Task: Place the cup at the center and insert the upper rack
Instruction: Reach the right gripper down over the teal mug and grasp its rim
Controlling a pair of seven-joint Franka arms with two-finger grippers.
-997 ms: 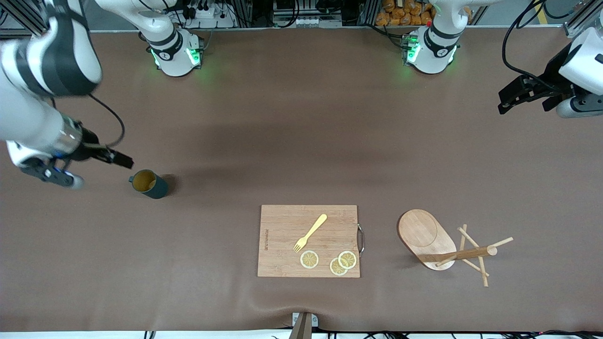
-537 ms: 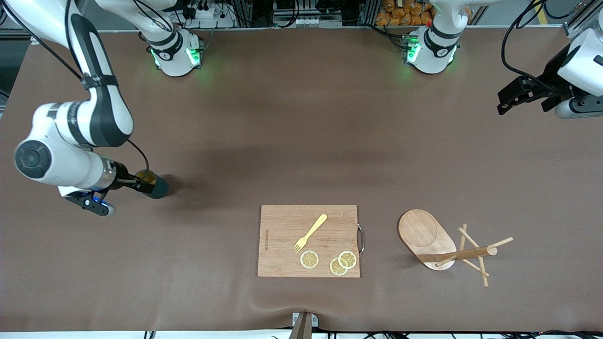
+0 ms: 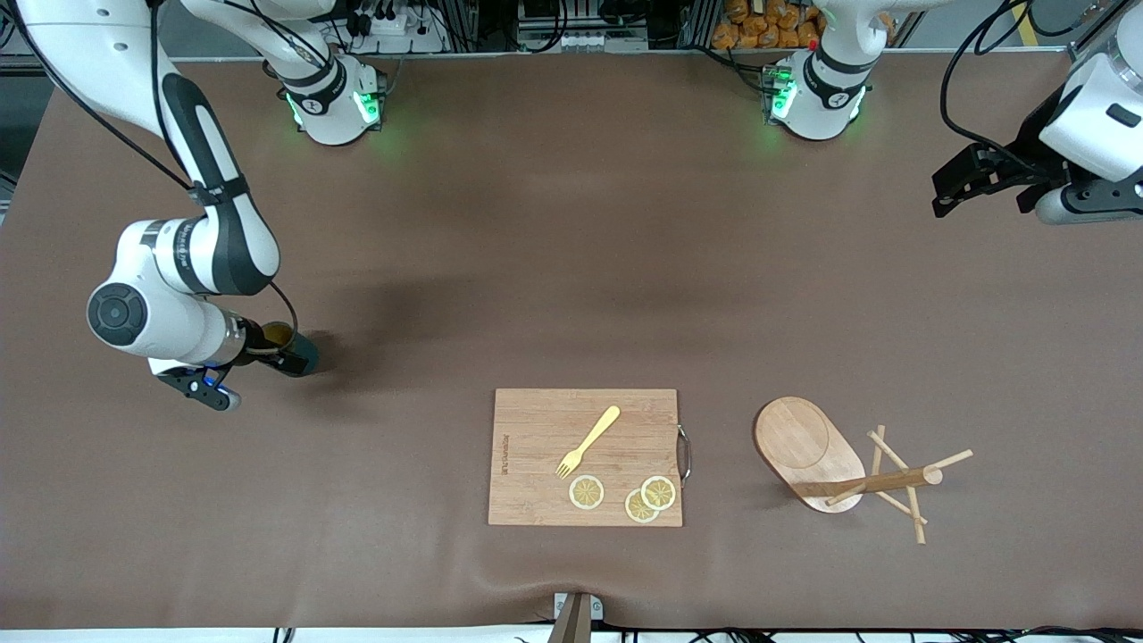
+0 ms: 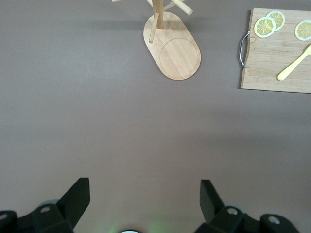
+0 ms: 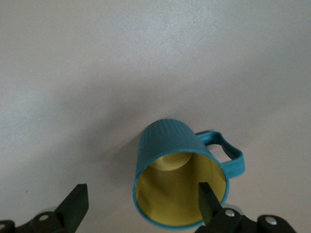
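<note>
While my right tool hangs open over the cup, upright near the desk's right-arm edge, I should straddle one wall before closing. My left tool waits open; the upper rack stands upright.

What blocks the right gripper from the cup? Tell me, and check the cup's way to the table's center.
Nothing visible. The open right gripper is right at the cup, one finger over its mouth. Bare table lies toward the center; the cutting board sits nearer the camera.
</note>
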